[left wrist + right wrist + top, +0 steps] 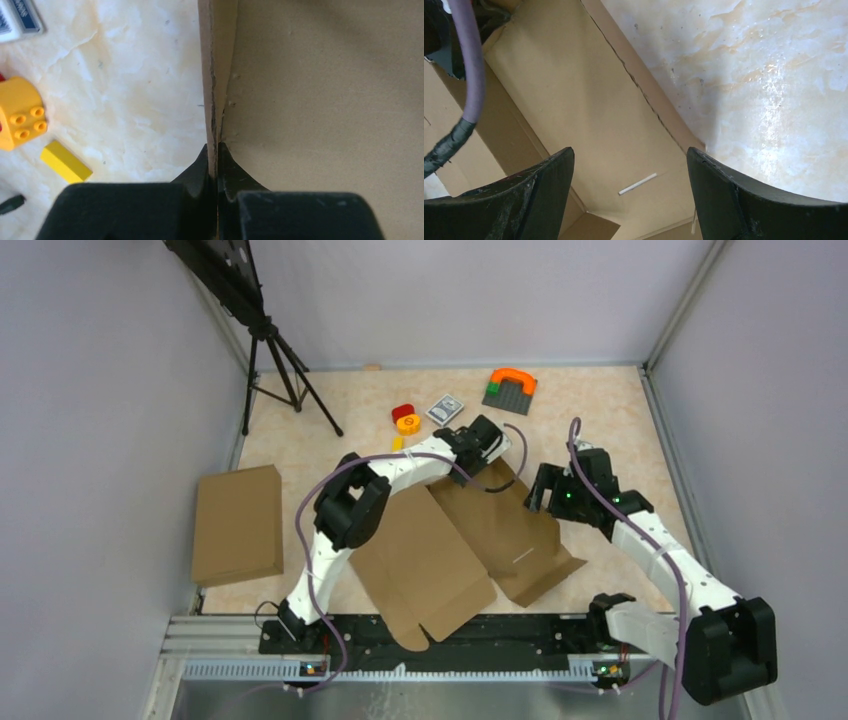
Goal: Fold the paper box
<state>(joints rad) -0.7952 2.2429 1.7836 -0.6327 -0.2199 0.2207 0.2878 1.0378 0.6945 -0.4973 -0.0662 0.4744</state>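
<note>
**Paper box** [430, 560]: die-cut sheet, mostly flat. It lies in the middle of the table [330, 440] and runs down to the near edge, between the two arm bases. Creases are visible and some panels look partly raised. Not yet box-shaped.

**Left gripper** [213, 148]: reaches across to the sheet's far edge. The jaws are pinched fully together on a thin cardboard flap that stands on edge. Only the very tips have it, so the bite is shallow. The cardboard just ahead of the tips looks ragged along the crease.

**Right gripper** [629, 154]: jaws spread wide, nothing between them. It hovers over the sheet's right panel, right of the table's middle, and is not touching cardboard as far as I can tell. A short white mark [638, 183] shows on the panel beneath.

**Second brown box** [238, 525]: closed, at the table's left edge, well apart from the sheet. Not part of the job.

**Loose toys**: toward the far edge, a yellow block [20, 120] and a small yellow brick [65, 161] sit near the pinched flap.

**Risks, my reading:**
- With so shallow a pinch, the flap may slip out once it is lifted or swung over.
- Nothing pins the sheet. A pull from the left arm would likely drag the whole sheet rather than bend the crease, possibly into the toys.
- The ragged crease could tear under a sharp pull.
- The purple cable [470, 60] drapes across the sheet and may snag a rising flap.
- The two wrists are close, so a fold toward the right could bring them into contact.
</note>
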